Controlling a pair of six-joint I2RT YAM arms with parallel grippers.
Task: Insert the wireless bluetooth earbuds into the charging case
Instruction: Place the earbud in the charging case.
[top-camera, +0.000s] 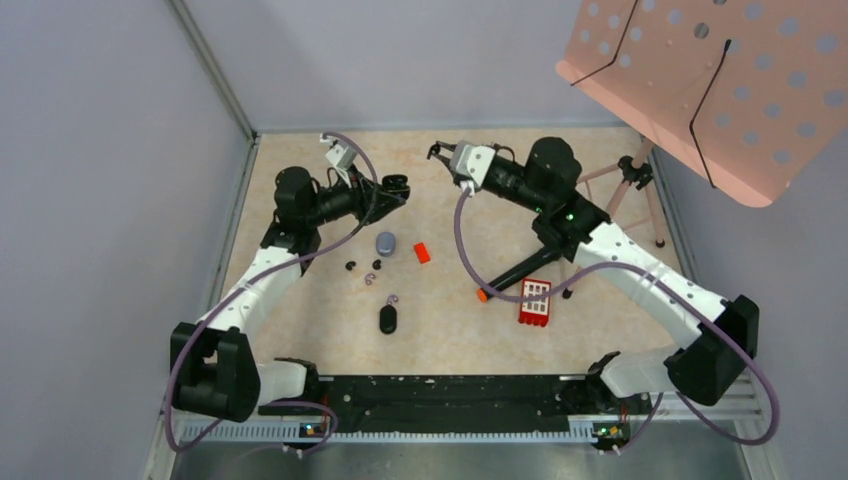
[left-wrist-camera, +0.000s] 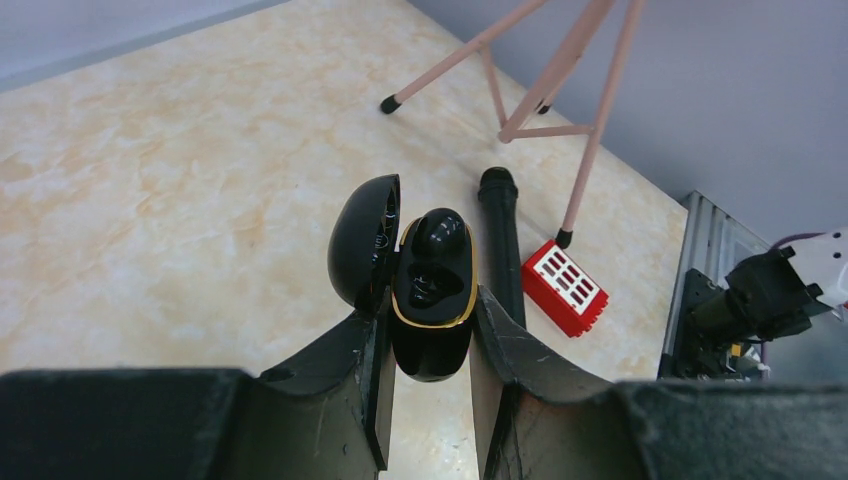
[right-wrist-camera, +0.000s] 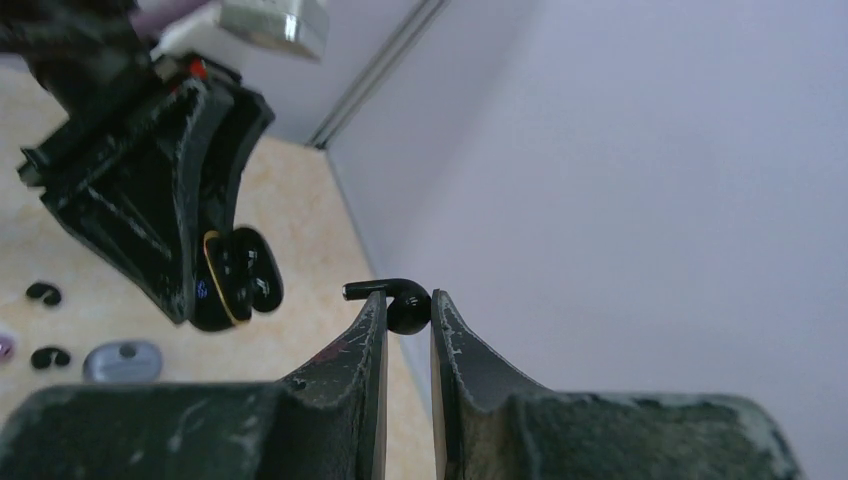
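Jaws of L gripper (left-wrist-camera: 427, 305) were clamped on the lower body of the charging case (left-wrist-camera: 435, 270), which was black w/ a gold rim, its lid swung open to one side. Jaws of R gripper (right-wrist-camera: 408, 300) were nearly together, pinching one black earbud (right-wrist-camera: 408, 312) by its round head, stem poking out sideways past the tips. Both were held up off the table (top-camera: 450, 330), w/ a gap btwn case and held bud. Below the L gripper, loose earbuds (top-camera: 351, 266) lay on the table near a grey oval case (top-camera: 386, 242), a red block (top-camera: 422, 253) and a black oval item (top-camera: 389, 319).
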